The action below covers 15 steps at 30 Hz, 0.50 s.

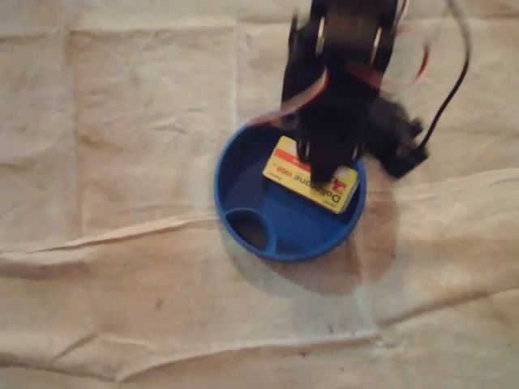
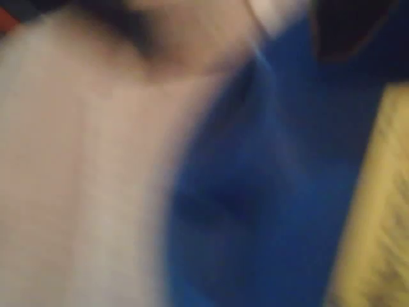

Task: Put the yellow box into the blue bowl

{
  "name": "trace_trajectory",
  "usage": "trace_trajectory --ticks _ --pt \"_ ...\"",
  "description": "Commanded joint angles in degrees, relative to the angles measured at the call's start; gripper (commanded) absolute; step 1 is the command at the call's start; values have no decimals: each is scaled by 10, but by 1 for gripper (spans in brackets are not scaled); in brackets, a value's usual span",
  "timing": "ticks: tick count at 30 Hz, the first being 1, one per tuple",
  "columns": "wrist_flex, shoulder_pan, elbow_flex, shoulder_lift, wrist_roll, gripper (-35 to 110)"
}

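Note:
The yellow box [image 1: 334,188], with red and black print, lies inside the blue bowl [image 1: 268,231], its right end resting near the bowl's right rim. My black gripper [image 1: 323,166] hangs directly over the box's middle and covers part of it; the blur hides how its jaws stand. In the wrist view the picture is smeared: the blue bowl [image 2: 268,192] spans the centre, the yellow box [image 2: 380,211] runs along the right edge, and a dark finger [image 2: 348,29] shows at the top right.
A creased beige cloth [image 1: 122,162] covers the whole table. The bowl has a small inner compartment [image 1: 247,228] at its lower left. Red and black cables [image 1: 454,73] trail from the arm at the upper right.

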Motion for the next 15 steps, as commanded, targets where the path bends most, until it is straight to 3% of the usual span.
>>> trace_trajectory --ticks 1,15 --pt "17 -1 -33 112 -5 1" --pt "135 -5 -25 347 1 0"
